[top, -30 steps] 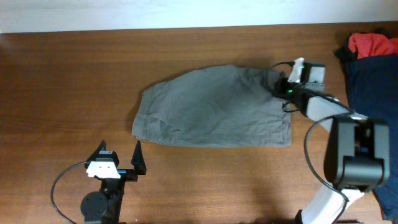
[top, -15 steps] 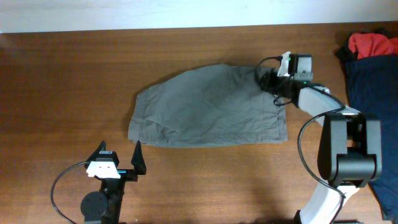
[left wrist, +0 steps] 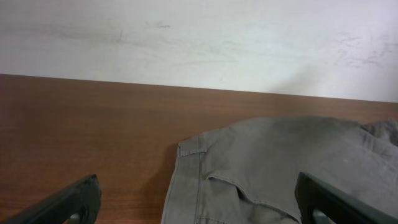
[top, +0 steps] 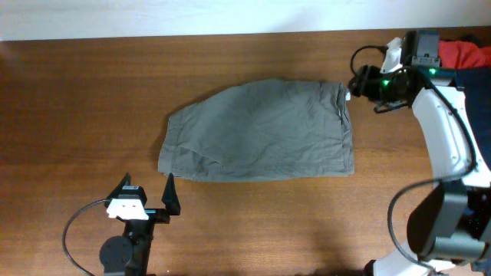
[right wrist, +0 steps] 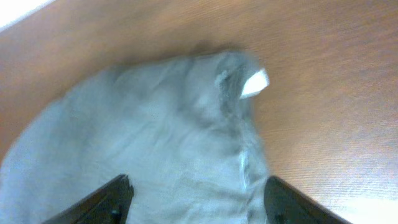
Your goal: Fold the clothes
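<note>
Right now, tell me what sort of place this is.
Probably a robot test bench, not a home: a wooden table against a white wall, a left arm and right arm, grey shorts laid flat, more clothes heaped aside.

The shorts [top: 261,130] lie flat on the table [top: 77,92], near the middle of the overhead view. The left gripper [top: 148,184] sits in the lower left of the frame, just below the left end of the shorts and not touching them. The right gripper [top: 359,83] is in the upper right, just beside the top right corner of the shorts. A pile of other clothes [top: 464,54] lies farther right, at the frame's edge. In the left wrist view, a wall [left wrist: 199,37] stands behind the table.
</note>
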`<action>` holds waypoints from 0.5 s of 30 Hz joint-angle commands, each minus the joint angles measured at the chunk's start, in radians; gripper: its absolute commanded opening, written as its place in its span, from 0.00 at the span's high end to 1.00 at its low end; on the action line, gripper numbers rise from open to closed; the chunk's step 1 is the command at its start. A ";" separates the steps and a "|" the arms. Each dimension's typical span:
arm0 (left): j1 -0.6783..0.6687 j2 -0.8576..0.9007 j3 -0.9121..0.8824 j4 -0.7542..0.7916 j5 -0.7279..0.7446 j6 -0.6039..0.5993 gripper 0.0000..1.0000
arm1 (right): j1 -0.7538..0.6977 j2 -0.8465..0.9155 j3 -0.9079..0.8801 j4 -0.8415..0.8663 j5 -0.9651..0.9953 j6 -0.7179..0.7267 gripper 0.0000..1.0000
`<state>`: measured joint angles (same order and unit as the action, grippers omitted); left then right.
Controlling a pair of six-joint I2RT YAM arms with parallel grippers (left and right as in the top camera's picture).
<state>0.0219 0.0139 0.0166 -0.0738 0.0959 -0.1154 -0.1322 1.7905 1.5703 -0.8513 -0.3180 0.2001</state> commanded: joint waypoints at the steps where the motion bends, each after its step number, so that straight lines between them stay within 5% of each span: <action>1: -0.004 -0.008 -0.008 0.002 -0.007 0.016 0.01 | 0.071 0.000 -0.004 -0.108 -0.140 -0.095 0.11; 7: -0.004 -0.008 -0.008 0.002 -0.008 0.016 0.01 | 0.225 0.011 -0.144 -0.072 -0.143 -0.077 0.07; 11: -0.004 -0.008 -0.008 0.002 -0.007 0.016 0.01 | 0.335 0.016 -0.250 0.097 -0.144 0.037 0.51; 15: -0.004 -0.008 -0.008 0.002 -0.007 0.016 0.01 | 0.402 0.017 -0.315 0.202 -0.119 0.127 0.68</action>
<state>0.0219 0.0139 0.0166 -0.0738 0.0959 -0.1154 0.2245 1.8069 1.2984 -0.6880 -0.4461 0.2283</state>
